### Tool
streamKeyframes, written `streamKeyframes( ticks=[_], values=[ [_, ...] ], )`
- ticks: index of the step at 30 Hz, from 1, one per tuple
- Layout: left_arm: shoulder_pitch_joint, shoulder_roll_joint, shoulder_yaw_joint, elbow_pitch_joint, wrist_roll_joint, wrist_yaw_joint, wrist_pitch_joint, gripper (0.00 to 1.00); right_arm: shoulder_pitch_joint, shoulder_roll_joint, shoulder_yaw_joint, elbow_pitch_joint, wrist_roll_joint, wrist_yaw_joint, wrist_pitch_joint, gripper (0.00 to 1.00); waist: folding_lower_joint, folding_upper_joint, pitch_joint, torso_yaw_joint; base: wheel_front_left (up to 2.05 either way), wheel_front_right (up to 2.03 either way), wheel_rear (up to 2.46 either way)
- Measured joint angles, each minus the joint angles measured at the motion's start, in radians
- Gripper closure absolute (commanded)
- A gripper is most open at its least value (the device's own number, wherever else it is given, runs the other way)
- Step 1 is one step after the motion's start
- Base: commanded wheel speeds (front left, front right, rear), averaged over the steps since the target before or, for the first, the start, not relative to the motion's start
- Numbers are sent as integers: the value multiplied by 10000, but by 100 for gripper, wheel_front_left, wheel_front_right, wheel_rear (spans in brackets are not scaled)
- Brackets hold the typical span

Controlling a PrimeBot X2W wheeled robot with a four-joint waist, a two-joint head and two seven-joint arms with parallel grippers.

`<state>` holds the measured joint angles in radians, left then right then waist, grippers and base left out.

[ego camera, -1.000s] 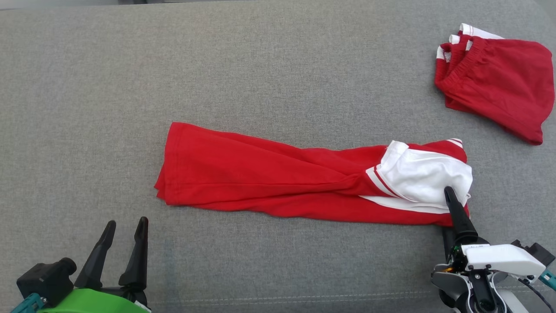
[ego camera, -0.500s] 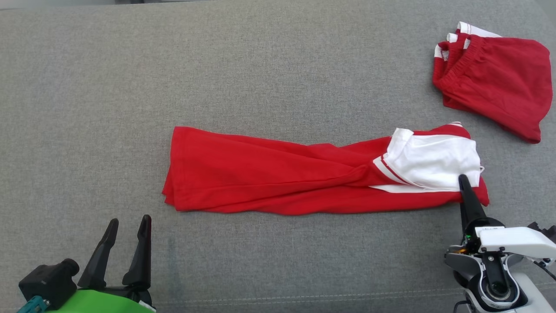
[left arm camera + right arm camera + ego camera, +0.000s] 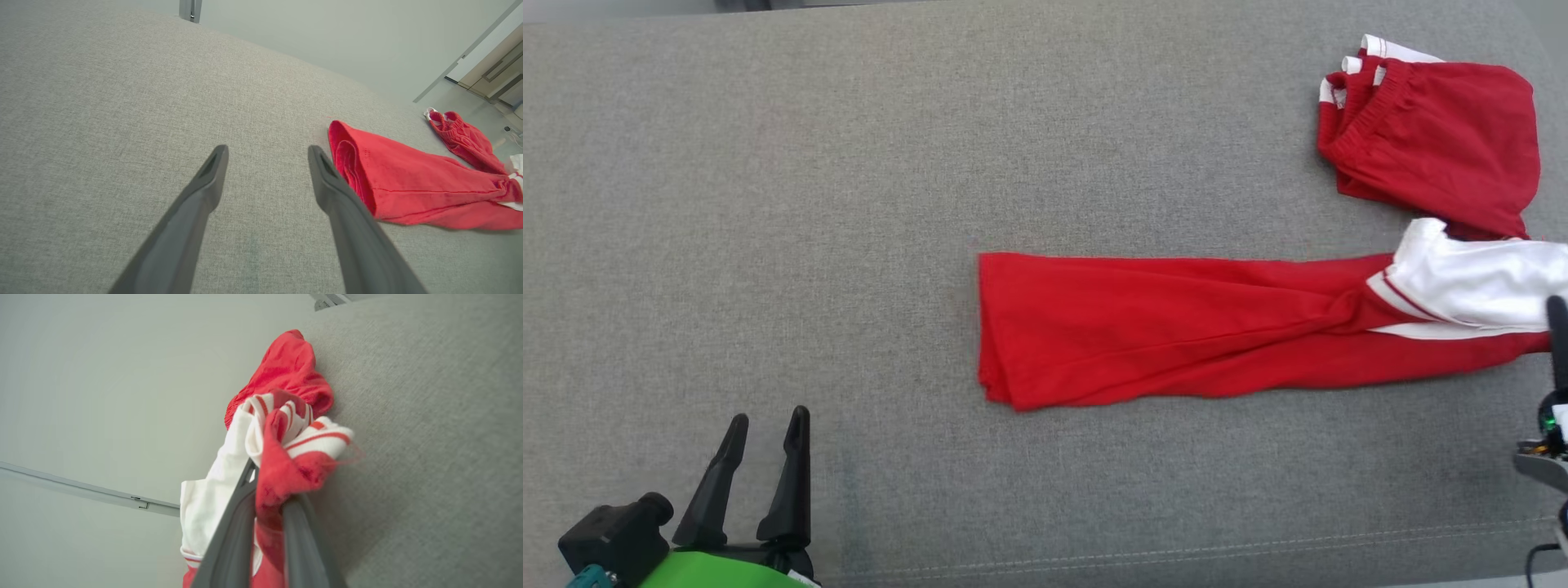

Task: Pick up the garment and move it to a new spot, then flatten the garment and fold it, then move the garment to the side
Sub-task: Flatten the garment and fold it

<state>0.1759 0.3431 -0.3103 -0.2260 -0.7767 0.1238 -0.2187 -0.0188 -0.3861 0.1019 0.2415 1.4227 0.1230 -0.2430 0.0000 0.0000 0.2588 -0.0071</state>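
The right tool [image 3: 269, 486] is clamped on the white-and-red end of the garment [image 3: 1176, 327], which lies stretched long across the grey fabric surface [image 3: 809, 163], just beside bunched red shorts [image 3: 1437, 139]. The left tool [image 3: 768, 416] stands spread wide, empty.

FABRIC ON FABRIC: A red garment [image 3: 1176, 327] of thin, matt knit cloth, soft and creased, with smoother white panels and striped trim, on a bench [image 3: 768, 163] covered in coarse grey woven upholstery with a stitched seam near its front edge. The red shorts [image 3: 1437, 139] are of a similar matt cloth, gathered at an elastic waistband. The left end effector [image 3: 768, 418] has smooth, matt dark plastic fingers [image 3: 204, 192] above a smooth green plastic shell [image 3: 711, 567]; those of the right end effector [image 3: 267, 486] look the same.
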Motion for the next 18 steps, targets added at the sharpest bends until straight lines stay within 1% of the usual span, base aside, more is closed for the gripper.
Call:
streamKeyframes(
  ticks=[4, 6, 8, 10, 13, 18],
  values=[
    [1, -56, 6, -132, 73, 0, 107, 0, -2, -702, -456, 163, -606, 0, -48, 100, 0, 0, 97, -66, 0, 0, 0],
    [-12, -84, -17, -157, 75, 0, 169, 0, -17, -899, -470, 29, -968, -2, -73, 100, 0, 0, 142, -79, 0, 0, 0],
    [-23, -142, -54, -163, 75, 0, 192, 0, -144, -955, -320, -332, -1298, -2, -73, 100, 0, 0, 146, -72, 0, 0, 0],
    [-35, -182, -192, -169, 75, 0, 257, 0, -287, -1074, 0, -798, -1831, 0, -75, 100, 0, 0, 129, -29, 0, 0, 0],
    [-47, -332, -211, -159, 77, 0, 263, 0, -402, -1459, 627, -1519, -2890, 0, -75, 100, 0, 0, 60, 67, 0, 0, 0],
    [-107, -435, -219, -115, 77, 0, 303, 0, -453, -1699, 1912, -2623, -4144, 0, -77, 100, 0, 0, -101, 279, 0, 0, 0]
  ],
)
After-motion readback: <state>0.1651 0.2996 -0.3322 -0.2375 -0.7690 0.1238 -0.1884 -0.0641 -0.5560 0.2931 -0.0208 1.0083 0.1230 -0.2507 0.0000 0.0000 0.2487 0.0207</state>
